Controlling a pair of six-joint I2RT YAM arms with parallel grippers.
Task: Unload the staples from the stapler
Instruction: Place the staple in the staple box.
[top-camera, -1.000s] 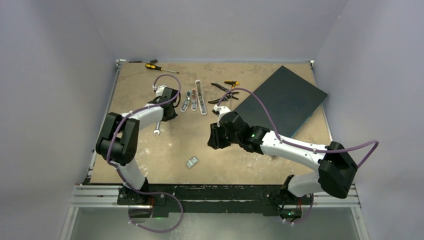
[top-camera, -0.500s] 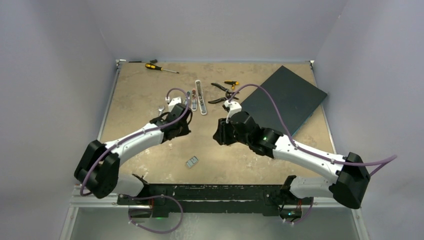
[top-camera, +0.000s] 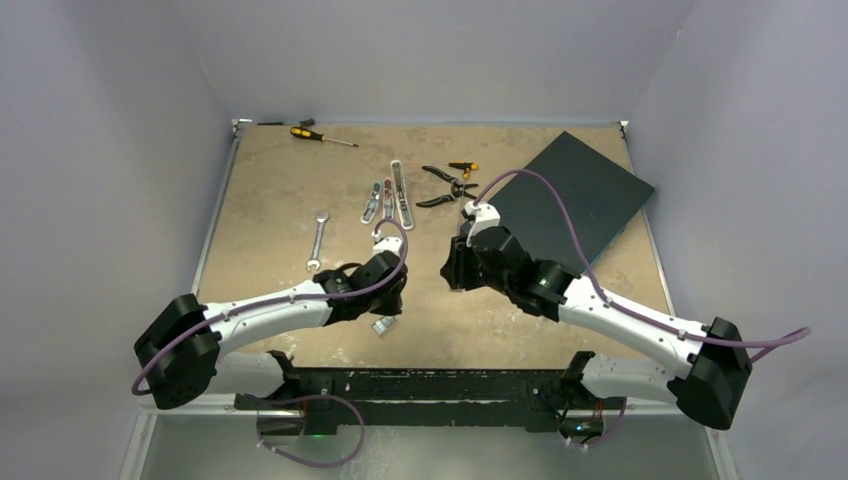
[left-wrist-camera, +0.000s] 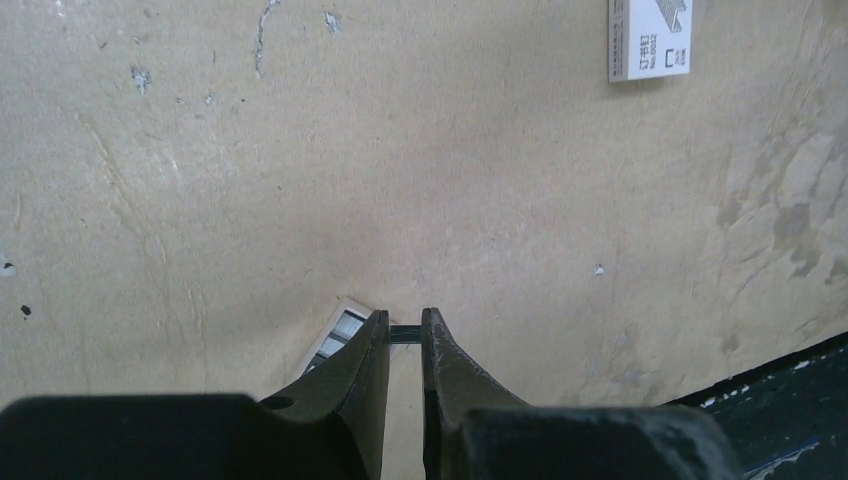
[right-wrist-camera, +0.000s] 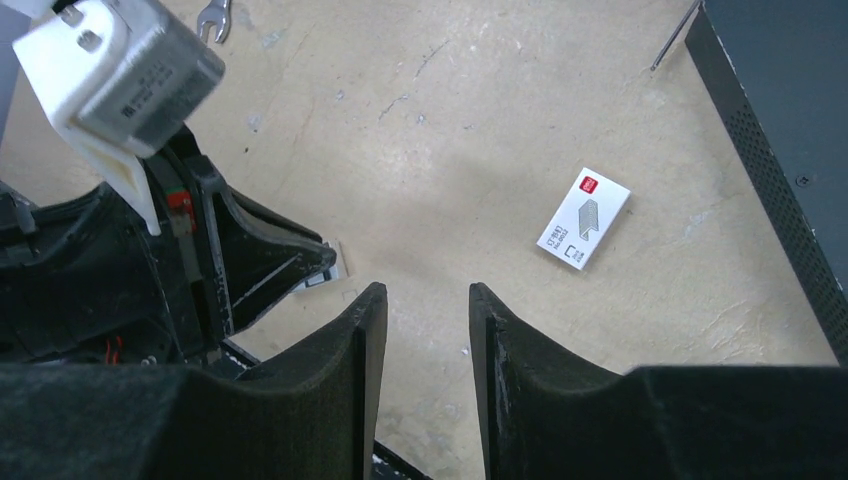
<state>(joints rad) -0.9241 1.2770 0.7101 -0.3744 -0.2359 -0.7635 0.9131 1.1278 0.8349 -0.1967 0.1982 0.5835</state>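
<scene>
In the top external view, the left gripper (top-camera: 390, 303) is seen low over the near middle of the table (top-camera: 270, 190); the staples (top-camera: 383, 325) lie just near of it as a small grey block, their long axis turned from near-left to far-right; the right gripper (top-camera: 455, 272) is held just to the right, apart from the left one. The stapler (top-camera: 401, 195) is laid at the far middle in long narrow pieces running near to far; pliers (top-camera: 445, 186), a wrench (top-camera: 317, 240), a screwdriver (top-camera: 320, 135) and a dark board (top-camera: 575, 195) are spread around it.

In the left wrist view, a white box (left-wrist-camera: 648, 40) is shown that is covered in the top view; its print is turned sideways, with Chinese characters, a small staple outline and a line that appears to read "No.0012". The left jaws are closed to a narrow slit; a thin grey bar crosses the slit at the tips, and whether it is pinched cannot be told. The ribbed grey staples are half hidden under one finger.

In the right wrist view, the right jaws are parted over bare table with nothing between them; the box is seen whole, with a red square mark and a grey drawing of a staple strip; its small print cannot be read.
</scene>
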